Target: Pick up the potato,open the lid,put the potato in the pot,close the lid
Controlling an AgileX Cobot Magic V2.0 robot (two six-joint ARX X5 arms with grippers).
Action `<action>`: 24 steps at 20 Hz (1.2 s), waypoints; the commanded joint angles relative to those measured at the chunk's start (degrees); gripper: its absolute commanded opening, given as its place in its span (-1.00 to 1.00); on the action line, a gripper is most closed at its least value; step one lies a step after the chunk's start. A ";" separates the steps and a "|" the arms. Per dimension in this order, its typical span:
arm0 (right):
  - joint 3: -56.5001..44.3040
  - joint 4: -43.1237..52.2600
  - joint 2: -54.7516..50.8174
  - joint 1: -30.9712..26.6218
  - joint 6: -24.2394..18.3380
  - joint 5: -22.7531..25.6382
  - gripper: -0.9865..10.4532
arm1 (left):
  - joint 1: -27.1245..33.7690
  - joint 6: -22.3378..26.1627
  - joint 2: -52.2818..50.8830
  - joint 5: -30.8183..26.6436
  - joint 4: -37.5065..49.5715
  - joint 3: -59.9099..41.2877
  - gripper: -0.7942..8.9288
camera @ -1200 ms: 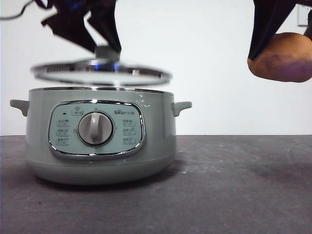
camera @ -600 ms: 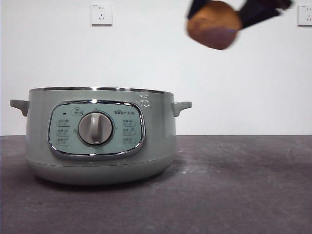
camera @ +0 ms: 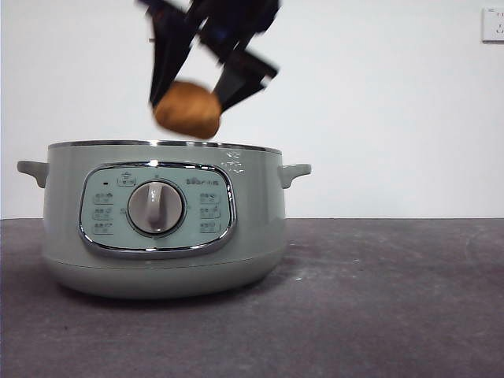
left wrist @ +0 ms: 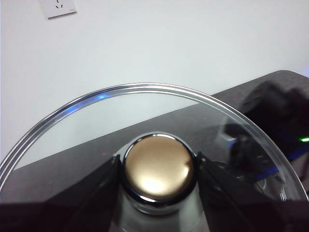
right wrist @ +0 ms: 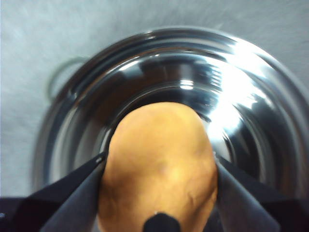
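Note:
The pale sage-green pot (camera: 161,220) stands open on the dark table at the left of the front view. My right gripper (camera: 189,98) is shut on the orange-brown potato (camera: 187,109) and holds it just above the pot's rim. In the right wrist view the potato (right wrist: 159,166) hangs over the shiny steel inside of the pot (right wrist: 241,121). My left gripper (left wrist: 157,169) is shut on the knob (left wrist: 157,166) of the glass lid (left wrist: 87,130), held up away from the pot; the lid is out of the front view.
A grey dial (camera: 156,208) sits in the chrome-framed control panel facing the front camera. A white wall with a socket (camera: 493,24) stands behind. The dark table (camera: 378,299) stretches to the right of the pot.
The right gripper has carried the potato from the upper right leftward and down to just over the open pot. The lid, seen above the pot a second ago, has left the front view.

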 commanded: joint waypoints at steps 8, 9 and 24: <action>5.09 0.02 14.49 0.66 -3.63 1.95 -0.85 | -0.07 0.72 -0.87 -0.37 -0.70 0.81 -0.85; 5.09 -0.02 14.86 0.66 -3.89 1.95 -0.85 | -0.07 0.72 -0.87 -0.37 -0.94 0.81 -0.85; 5.16 -1.03 13.84 0.70 -3.08 1.92 -0.06 | -0.07 0.74 -0.83 -1.88 -1.66 0.81 -0.85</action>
